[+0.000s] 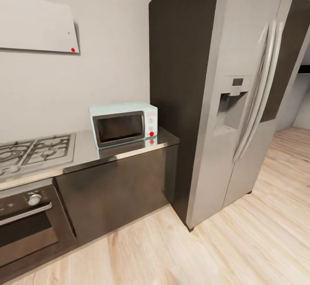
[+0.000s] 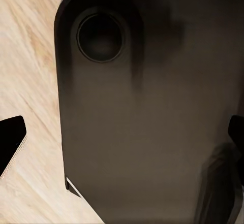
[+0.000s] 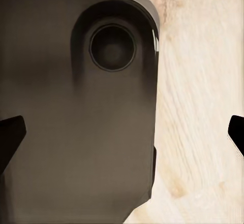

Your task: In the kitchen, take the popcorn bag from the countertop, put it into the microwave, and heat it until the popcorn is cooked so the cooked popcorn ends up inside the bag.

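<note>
The microwave point(image 1: 124, 123), pale blue-white with a dark glass door, stands with its door closed at the right end of the countertop point(image 1: 107, 152), against the wall. A red indicator light glows at its lower right corner. The popcorn bag is out of view. In the left wrist view my left gripper point(image 2: 123, 137) is open, its dark fingertips point(image 2: 11, 141) wide apart above my dark base and the floor. In the right wrist view my right gripper point(image 3: 123, 134) is also open and holds nothing.
A steel gas hob point(image 1: 36, 150) lies left of the microwave, above a black built-in oven point(image 1: 26, 227). A tall steel fridge point(image 1: 241, 104) stands right of the counter. Light wood floor point(image 1: 224, 250) spreads in front. My dark base point(image 2: 152, 112) sits below both grippers.
</note>
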